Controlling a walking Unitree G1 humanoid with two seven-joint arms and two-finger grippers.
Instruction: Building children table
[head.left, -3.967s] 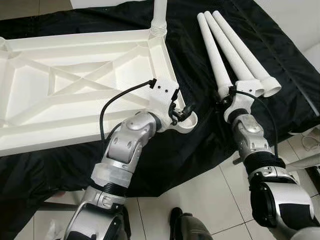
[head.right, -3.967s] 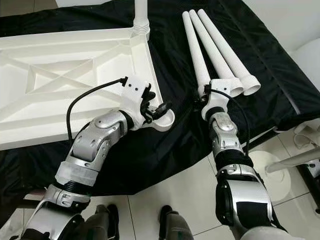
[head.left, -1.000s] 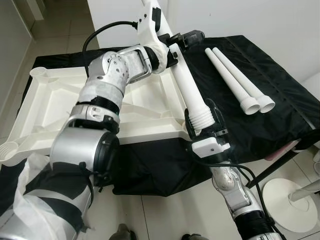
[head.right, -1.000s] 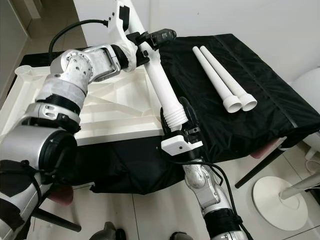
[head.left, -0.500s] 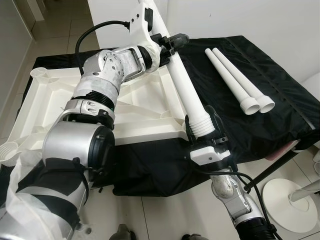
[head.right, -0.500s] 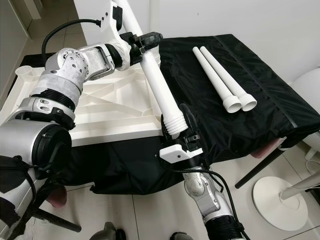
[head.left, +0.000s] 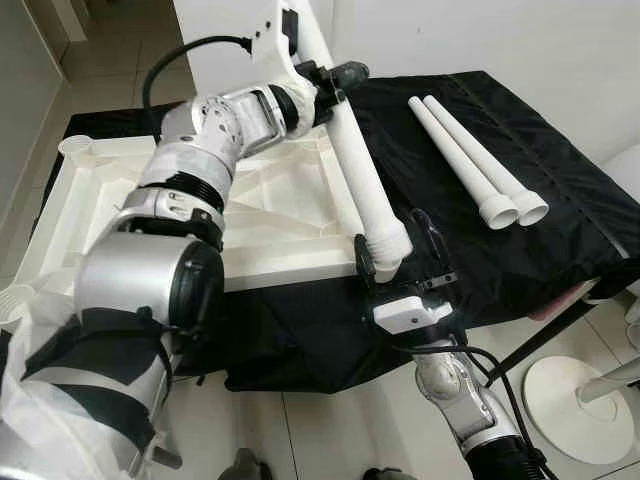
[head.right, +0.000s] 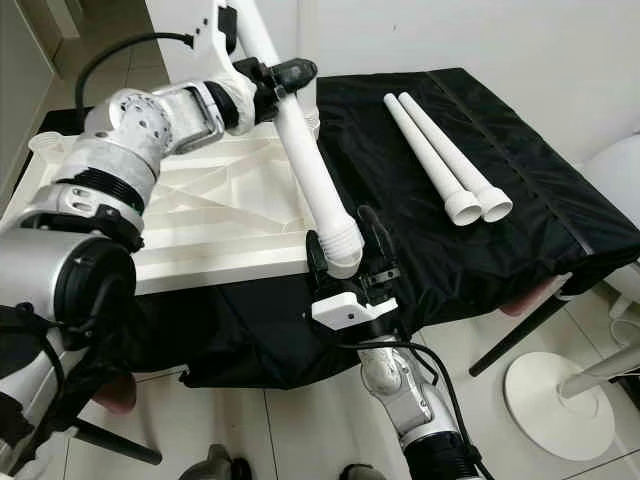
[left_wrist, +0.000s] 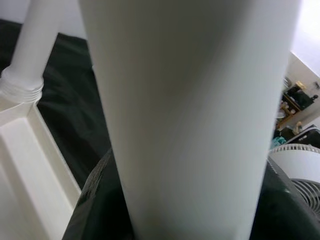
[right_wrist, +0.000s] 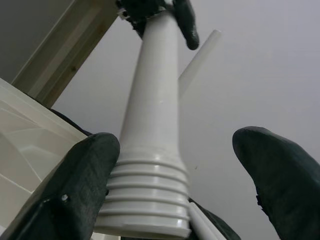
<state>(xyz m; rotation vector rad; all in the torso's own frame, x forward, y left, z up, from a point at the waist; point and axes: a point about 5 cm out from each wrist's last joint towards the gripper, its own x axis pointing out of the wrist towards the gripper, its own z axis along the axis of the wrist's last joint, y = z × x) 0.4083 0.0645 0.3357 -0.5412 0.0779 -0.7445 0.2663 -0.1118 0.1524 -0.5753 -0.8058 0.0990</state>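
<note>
The white table top (head.left: 100, 210) lies upside down on a black cloth. My left gripper (head.left: 338, 82) is raised over its far right corner, shut on the middle of a white table leg (head.left: 362, 165). That leg slants down to the near right corner. Its ribbed threaded end (right_wrist: 147, 197) sits between the fingers of my right gripper (head.left: 392, 245), which is open; one finger (right_wrist: 75, 185) is next to the threads and the other stands well apart. A second leg (left_wrist: 27, 47) stands upright in the far corner socket. Two spare legs (head.left: 470, 150) lie side by side on the cloth to the right.
The black cloth (head.left: 540, 240) drapes over a low stand and hangs down to a tiled floor. A white round fan base (head.left: 580, 400) stands on the floor at the lower right. A white wall runs behind the stand.
The leg's threaded end has come up and left to the table top's near right corner. My right gripper has followed it and spread its fingers. The left gripper still holds the leg's middle.
</note>
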